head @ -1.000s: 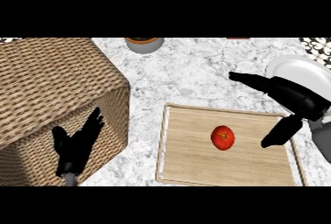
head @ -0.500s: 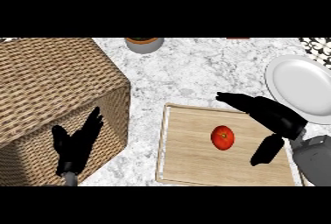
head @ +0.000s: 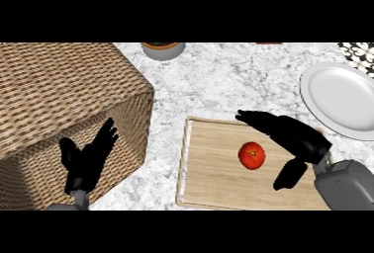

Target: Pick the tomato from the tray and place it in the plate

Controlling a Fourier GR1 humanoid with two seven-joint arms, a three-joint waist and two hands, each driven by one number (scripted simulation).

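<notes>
One marble counter (head: 219,84) fills the view. On its left side stands a big wicker box (head: 58,99), the bulkiest thing on it. A wooden tray (head: 211,188) lies flat just right of the box, reaching to the view's lower edge. A white plate (head: 340,96) sits up and to the right of the tray, near it, partly cut off by the right edge.

The right hand (head: 303,141) hangs over the tray's right part. Its fingers (head: 256,118) stretch left and its thumb (head: 291,174) points down, spread well apart and holding nothing. The left hand (head: 87,160) rests open at the lower left, fingers up, in front of the box's side.

The tomato (head: 252,154) lies on the tray, in the gap between the right hand's fingers and thumb; no contact shows. A small grey pot (head: 163,49) stands at the top edge.
</notes>
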